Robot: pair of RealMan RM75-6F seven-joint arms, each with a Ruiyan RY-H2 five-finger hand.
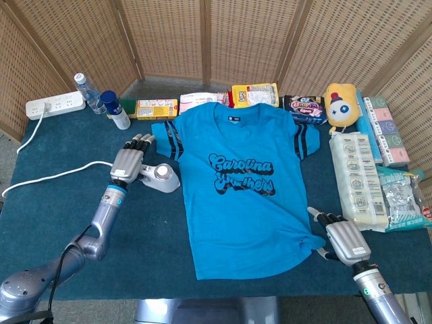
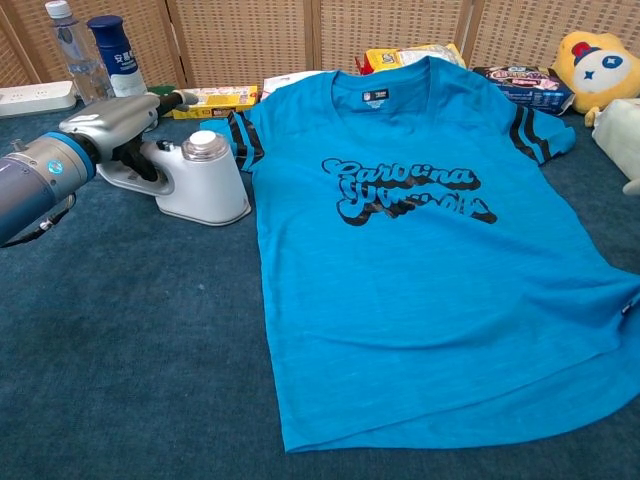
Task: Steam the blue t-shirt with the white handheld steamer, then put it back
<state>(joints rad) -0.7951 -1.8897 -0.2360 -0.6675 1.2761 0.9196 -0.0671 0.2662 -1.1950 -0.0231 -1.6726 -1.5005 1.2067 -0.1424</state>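
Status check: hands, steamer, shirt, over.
Left hand open over the white steamer, not gripping. Right hand open at the blue t-shirt hem. Shirt flat; nothing blocking.

One blue t-shirt (image 1: pixel 244 182), one white steamer (image 1: pixel 159 177), two robot hands, two bottles far left, one power strip (image 1: pixel 55 105), one yellow plush toy (image 1: pixel 339 104)
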